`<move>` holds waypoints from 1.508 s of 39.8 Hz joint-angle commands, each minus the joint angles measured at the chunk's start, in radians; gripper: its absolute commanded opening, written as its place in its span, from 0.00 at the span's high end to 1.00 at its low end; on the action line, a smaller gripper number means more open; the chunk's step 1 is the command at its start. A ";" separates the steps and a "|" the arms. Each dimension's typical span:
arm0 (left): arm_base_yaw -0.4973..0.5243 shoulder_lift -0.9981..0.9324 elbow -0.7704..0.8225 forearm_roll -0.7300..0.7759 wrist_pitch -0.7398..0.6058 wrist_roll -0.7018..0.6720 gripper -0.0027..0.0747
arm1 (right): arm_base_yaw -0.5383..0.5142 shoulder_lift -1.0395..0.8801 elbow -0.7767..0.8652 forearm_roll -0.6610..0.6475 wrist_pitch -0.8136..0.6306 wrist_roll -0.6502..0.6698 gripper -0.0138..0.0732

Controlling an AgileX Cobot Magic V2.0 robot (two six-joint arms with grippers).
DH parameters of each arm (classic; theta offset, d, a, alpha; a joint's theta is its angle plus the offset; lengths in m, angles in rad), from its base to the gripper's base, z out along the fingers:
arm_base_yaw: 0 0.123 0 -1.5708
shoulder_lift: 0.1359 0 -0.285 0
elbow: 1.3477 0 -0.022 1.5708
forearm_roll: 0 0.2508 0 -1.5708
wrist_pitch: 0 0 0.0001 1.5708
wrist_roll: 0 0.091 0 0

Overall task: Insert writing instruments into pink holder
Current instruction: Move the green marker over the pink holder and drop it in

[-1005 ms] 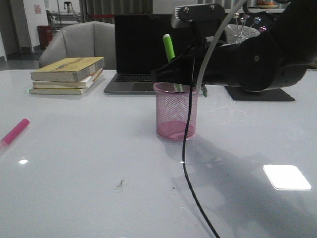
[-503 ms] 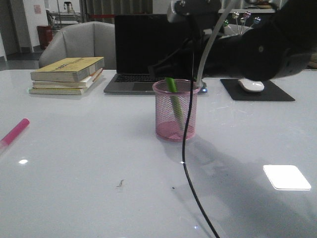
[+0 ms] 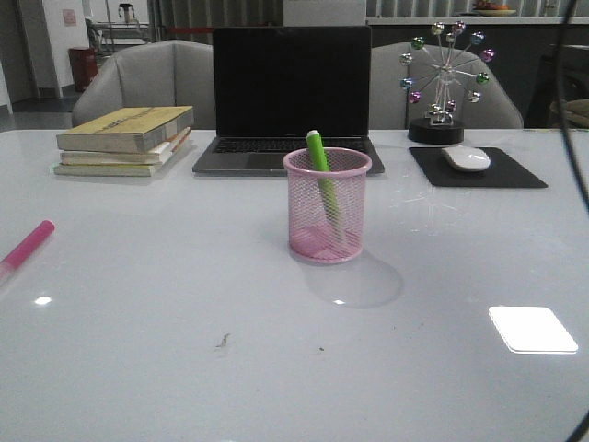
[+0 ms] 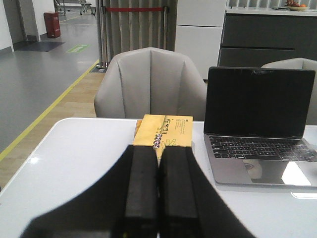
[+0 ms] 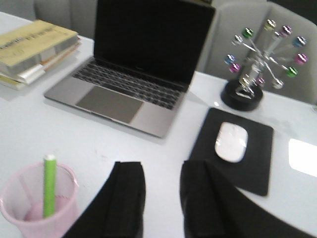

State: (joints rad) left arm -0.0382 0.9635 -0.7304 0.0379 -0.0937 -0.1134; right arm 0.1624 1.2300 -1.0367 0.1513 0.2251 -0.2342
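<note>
The pink mesh holder (image 3: pixel 328 205) stands mid-table with the green marker (image 3: pixel 321 174) leaning inside it, its top poking above the rim. The right wrist view shows the holder (image 5: pixel 35 204) and green marker (image 5: pixel 49 184) beside my right gripper (image 5: pixel 162 171), which is open, empty and apart from the cup. The magenta pink marker (image 3: pixel 26 248) lies on the table at the far left edge. My left gripper (image 4: pixel 158 153) is shut with nothing between its fingers, held above the table before the books. Neither arm shows in the front view.
A stack of books (image 3: pixel 127 138) sits at the back left, an open laptop (image 3: pixel 289 97) behind the holder. At the back right a white mouse (image 3: pixel 466 157) rests on a black pad (image 3: pixel 477 168), with a ferris-wheel ornament (image 3: pixel 445 81) behind it.
The right arm let go of the green marker, which dropped into the holder, then drew back out of the front view.
</note>
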 commanded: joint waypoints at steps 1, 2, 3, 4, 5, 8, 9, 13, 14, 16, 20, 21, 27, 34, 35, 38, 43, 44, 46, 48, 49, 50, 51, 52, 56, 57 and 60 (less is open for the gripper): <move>-0.007 -0.022 -0.035 -0.008 -0.093 -0.006 0.84 | -0.080 -0.093 -0.025 -0.022 0.076 -0.014 0.47; -0.007 -0.022 -0.035 -0.008 -0.095 -0.006 0.84 | -0.100 -0.110 -0.025 -0.024 0.106 -0.014 0.47; -0.007 -0.022 -0.035 -0.008 -0.096 -0.006 0.84 | -0.121 -0.130 -0.025 -0.026 0.139 -0.014 0.47; -0.007 -0.022 -0.035 -0.008 -0.098 -0.006 0.84 | -0.135 -0.151 -0.023 -0.032 0.162 -0.014 0.47; -0.007 -0.022 -0.035 -0.008 -0.098 -0.006 0.84 | -0.144 -0.173 -0.019 -0.037 0.173 -0.014 0.47; -0.007 -0.022 -0.035 -0.008 -0.098 -0.006 0.84 | -0.145 -0.242 0.020 -0.055 0.171 -0.013 0.47; -0.007 -0.028 -0.035 -0.008 -0.098 -0.006 0.84 | -0.145 -0.272 0.046 -0.056 0.175 -0.013 0.47; -0.007 -0.063 -0.035 -0.008 -0.098 -0.006 0.84 | -0.146 -0.377 0.168 -0.058 0.153 0.018 0.47; -0.007 -0.070 -0.035 -0.008 -0.098 -0.006 0.84 | -0.146 -0.397 0.198 -0.059 0.139 0.026 0.47; -0.007 -0.086 -0.035 -0.008 -0.098 -0.006 0.84 | -0.150 -0.432 0.247 -0.061 0.118 0.041 0.47; -0.007 -0.112 -0.035 -0.008 -0.098 -0.006 0.84 | -0.180 -0.497 0.326 -0.079 0.134 0.071 0.47; -0.007 -0.120 -0.035 -0.008 -0.098 -0.006 0.84 | -0.194 -0.513 0.343 -0.086 0.149 0.078 0.47; -0.007 -0.156 -0.035 -0.008 -0.098 -0.006 0.84 | -0.291 -0.585 0.409 -0.124 0.214 0.085 0.47; -0.007 -0.178 -0.035 -0.008 -0.098 -0.006 0.84 | -0.327 -0.625 0.432 -0.107 0.219 0.100 0.47; -0.007 -0.180 -0.035 -0.008 -0.098 -0.006 0.84 | -0.327 -0.625 0.436 -0.105 0.222 0.100 0.47; -0.007 -0.180 -0.035 -0.008 -0.098 -0.006 0.84 | -0.327 -0.625 0.453 -0.103 0.224 0.100 0.47; -0.007 -0.180 -0.035 -0.008 -0.094 -0.006 0.84 | -0.325 -0.625 0.462 -0.102 0.215 0.100 0.47; -0.007 -0.180 -0.035 -0.008 -0.091 -0.006 0.84 | -0.324 -0.625 0.462 -0.102 0.207 0.100 0.47; -0.007 -0.180 -0.035 -0.008 -0.090 -0.006 0.84 | -0.324 -0.625 0.462 -0.102 0.191 0.100 0.47; -0.007 -0.180 -0.035 -0.008 -0.086 -0.006 0.84 | -0.324 -0.625 0.462 -0.102 0.181 0.100 0.47; -0.007 -0.180 -0.035 -0.008 -0.083 -0.006 0.84 | -0.324 -0.625 0.462 -0.102 0.176 0.100 0.47; -0.007 -0.180 -0.035 -0.008 -0.077 -0.006 0.84 | -0.324 -0.625 0.462 -0.101 0.172 0.100 0.47; -0.007 -0.180 -0.035 -0.008 -0.064 -0.006 0.84 | -0.324 -0.625 0.462 -0.100 0.171 0.100 0.47; -0.007 -0.183 -0.035 -0.008 -0.052 -0.006 0.84 | -0.324 -0.625 0.462 -0.100 0.171 0.100 0.47; -0.007 -0.197 -0.035 -0.008 0.030 -0.006 0.84 | -0.324 -0.625 0.462 -0.100 0.174 0.100 0.47; -0.007 -0.199 -0.035 -0.008 0.050 -0.006 0.84 | -0.324 -0.625 0.462 -0.100 0.175 0.100 0.47; -0.007 -0.207 -0.035 -0.008 0.078 -0.006 0.83 | -0.324 -0.625 0.462 -0.100 0.175 0.100 0.47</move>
State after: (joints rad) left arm -0.0382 0.7741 -0.7304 0.0379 0.0184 -0.1134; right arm -0.1583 0.6073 -0.5472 0.0483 0.4842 -0.1352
